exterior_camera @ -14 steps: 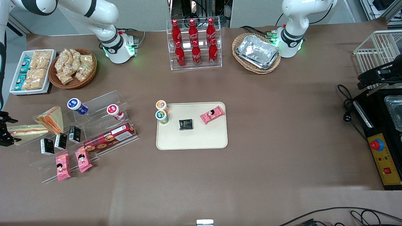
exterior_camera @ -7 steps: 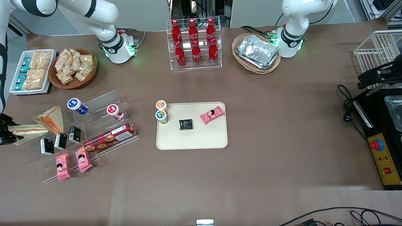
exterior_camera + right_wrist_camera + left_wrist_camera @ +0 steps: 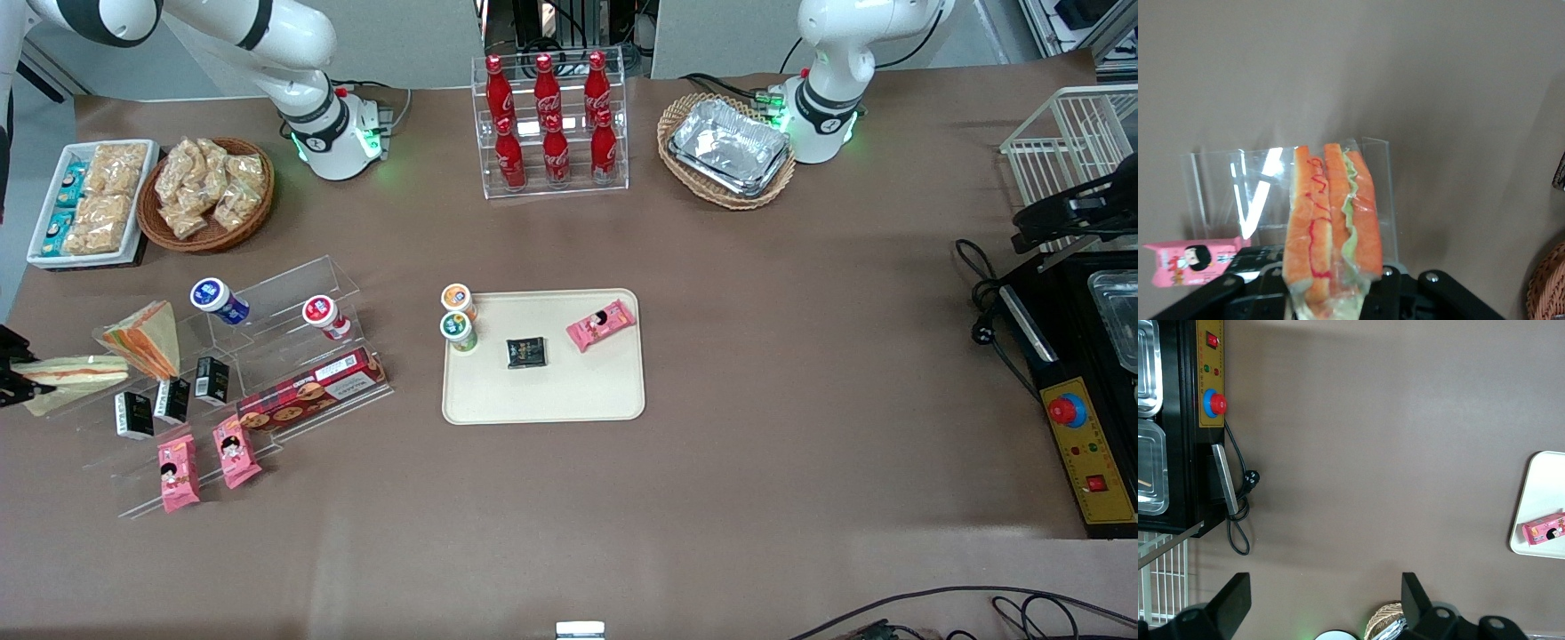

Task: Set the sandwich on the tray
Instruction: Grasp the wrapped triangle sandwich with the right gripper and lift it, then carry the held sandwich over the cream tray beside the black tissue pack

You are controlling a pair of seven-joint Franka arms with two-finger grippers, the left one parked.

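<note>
The sandwich (image 3: 76, 371) is a clear-wrapped wedge of pale bread with a thin orange-red line. It lies level at the working arm's end of the table, at the end of the clear acrylic stand (image 3: 293, 293). My right gripper (image 3: 14, 378) is shut on its wide end. In the right wrist view the sandwich (image 3: 1331, 220) stands between the fingers of the gripper (image 3: 1331, 297), above the acrylic step. The cream tray (image 3: 551, 391) lies at the table's middle, far from the gripper. Its corner shows in the left wrist view (image 3: 1538, 493).
A second wedge sandwich (image 3: 142, 338) with broad orange-brown layers stands beside the held one. The stand carries black cartons (image 3: 169, 400), pink packets (image 3: 178, 471), a biscuit box (image 3: 311, 388) and two cups. On the tray are two cups (image 3: 458, 327), a black packet (image 3: 526, 352) and a pink snack (image 3: 601, 324).
The gripper has drawn slightly toward the working arm's end of the table, and the sandwich has shifted with it. Nothing else has moved.
</note>
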